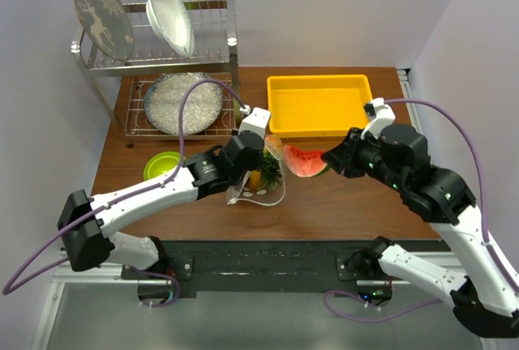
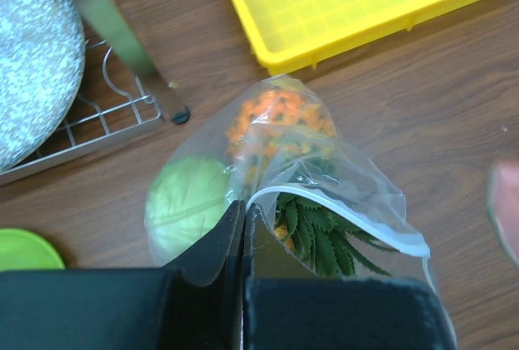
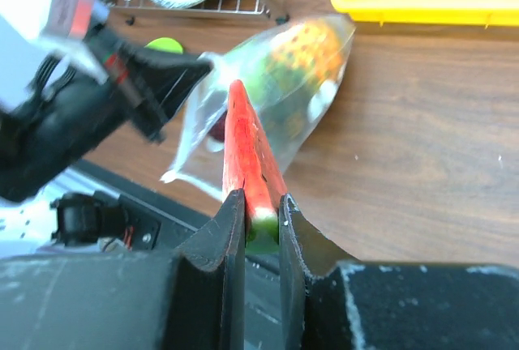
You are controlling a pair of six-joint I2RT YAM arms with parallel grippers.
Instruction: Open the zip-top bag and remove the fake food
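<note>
Your left claw (image 2: 243, 214) is closed on the bag (image 2: 340, 176). It pinches the clear plastic right at the open mouth, where the white zip strip curls away to the right in the left wrist view. Inside the bag you can see the pineapple (image 2: 280, 127), with its orange body toward the far closed end and its green leaves toward the mouth. The green fruit (image 2: 190, 204) lies just left of it, pressed against the bag wall. A dark red shape shows low in the bag from the right wrist view, but it is too blurred to name. From above, the bag sits mid-table (image 1: 349, 204), just in front of the yellow tray (image 1: 319, 107) and between your two claws. You cannot tell how much of it rests on the wood. Your right claw (image 3: 261, 204) is clamped on the watermelon (image 3: 247, 151). The slice stands edge-on between the fingers, held at its pale green rind end, with the red flesh pointing away toward the bag. The slice is outside the bag, just to its right and near the tray's front wall. It is held clear of the table. The green bowl (image 1: 162, 164) sits left of your left arm, in front of the rack (image 1: 162, 62) that holds plates.
</note>
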